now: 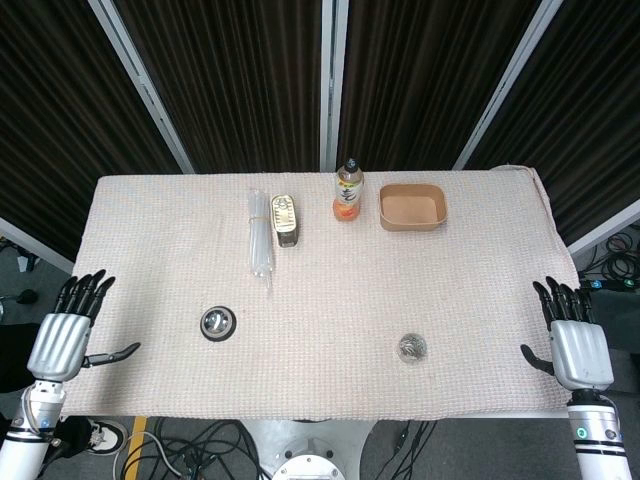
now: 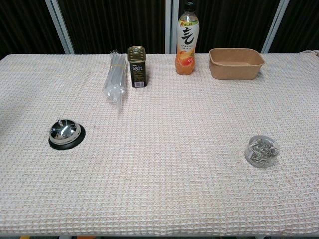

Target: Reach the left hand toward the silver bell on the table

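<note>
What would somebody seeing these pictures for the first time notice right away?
Probably the two robot hands, the left hand and the right hand, hovering open at opposite ends of the cloth-covered table, fingers spread and holding nothing. Next, the silver bell on its black base at the near left, and the orange drink bottle standing upright at the far edge, between a dark tin can and a brown paper bowl.

I see the table [image 1: 480, 300] under a pale waffle-weave cloth [image 2: 169, 189]. On it, the bell [image 2: 65, 133] sits toward 8 o'clock and a clear tub of paper clips [image 2: 262, 151] toward 4. Along the far edge near 12 stand a bag of straws [image 2: 113, 78], a tin [image 2: 137, 66], a juice bottle [image 2: 186, 42] and a brown tray [image 2: 236, 63].
</note>
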Controlling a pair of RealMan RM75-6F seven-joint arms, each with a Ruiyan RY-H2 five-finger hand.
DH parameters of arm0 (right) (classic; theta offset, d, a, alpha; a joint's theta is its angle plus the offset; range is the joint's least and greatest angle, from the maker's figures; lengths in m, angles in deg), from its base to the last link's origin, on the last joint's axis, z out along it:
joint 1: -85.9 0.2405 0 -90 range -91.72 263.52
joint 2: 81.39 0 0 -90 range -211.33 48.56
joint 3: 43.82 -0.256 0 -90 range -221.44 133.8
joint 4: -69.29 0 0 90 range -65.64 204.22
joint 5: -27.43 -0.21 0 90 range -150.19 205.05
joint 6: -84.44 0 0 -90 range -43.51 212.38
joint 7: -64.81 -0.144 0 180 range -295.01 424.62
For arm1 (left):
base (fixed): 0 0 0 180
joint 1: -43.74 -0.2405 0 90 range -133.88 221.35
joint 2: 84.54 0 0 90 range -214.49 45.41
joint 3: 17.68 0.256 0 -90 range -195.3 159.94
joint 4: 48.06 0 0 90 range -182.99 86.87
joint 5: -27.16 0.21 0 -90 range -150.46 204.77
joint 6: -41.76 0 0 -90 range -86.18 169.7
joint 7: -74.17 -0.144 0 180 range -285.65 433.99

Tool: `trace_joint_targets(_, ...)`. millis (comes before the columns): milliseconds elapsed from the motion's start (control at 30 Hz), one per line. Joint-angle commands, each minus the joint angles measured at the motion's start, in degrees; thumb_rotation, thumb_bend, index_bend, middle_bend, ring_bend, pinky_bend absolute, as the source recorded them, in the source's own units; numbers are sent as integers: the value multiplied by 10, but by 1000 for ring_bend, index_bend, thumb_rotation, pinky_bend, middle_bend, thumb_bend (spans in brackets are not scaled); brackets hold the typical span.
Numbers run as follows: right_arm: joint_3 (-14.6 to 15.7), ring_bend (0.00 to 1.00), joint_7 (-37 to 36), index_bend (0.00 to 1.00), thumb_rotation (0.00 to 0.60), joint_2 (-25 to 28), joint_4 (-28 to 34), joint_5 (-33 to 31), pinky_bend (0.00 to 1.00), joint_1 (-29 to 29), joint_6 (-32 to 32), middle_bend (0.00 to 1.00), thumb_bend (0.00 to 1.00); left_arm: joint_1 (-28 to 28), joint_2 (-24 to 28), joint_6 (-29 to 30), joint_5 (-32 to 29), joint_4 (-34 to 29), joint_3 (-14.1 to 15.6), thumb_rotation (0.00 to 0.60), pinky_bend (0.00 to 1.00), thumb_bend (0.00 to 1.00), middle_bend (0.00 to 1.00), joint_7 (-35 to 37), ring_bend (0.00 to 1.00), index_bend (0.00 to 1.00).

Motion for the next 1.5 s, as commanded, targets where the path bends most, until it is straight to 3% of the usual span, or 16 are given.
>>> trace_joint_targets(33,0,0,1,0,600,0,0,0,0,0,0,0,117,1,0,-1,0,0,-1,163,0,2,0,0,0,0)
trace_joint_targets(567,-4,0,-2,0,600,4,1,-2,0,-3,8,0,118,39,-20,-32,40,-5,3,161,0,6,0,-24,0,0)
trace_joint_targets(1033,-5,0,-5,0,600,3,-2,-8,0,-2,3,0,118,117,-172,-137,82,139,34,174,0,52,0,-27,0,0)
trace_joint_targets(1400,-9,0,-5,0,600,0,-6,-17,0,0,0,0,123,143,-217,-172,65,220,40,188,0,49,0,32,0,0)
trace_joint_targets(1500,-10,0,-3,0,600,-1,-8,-22,0,1,-3,0,125,147,-228,-177,63,240,43,219,0,50,0,53,0,0)
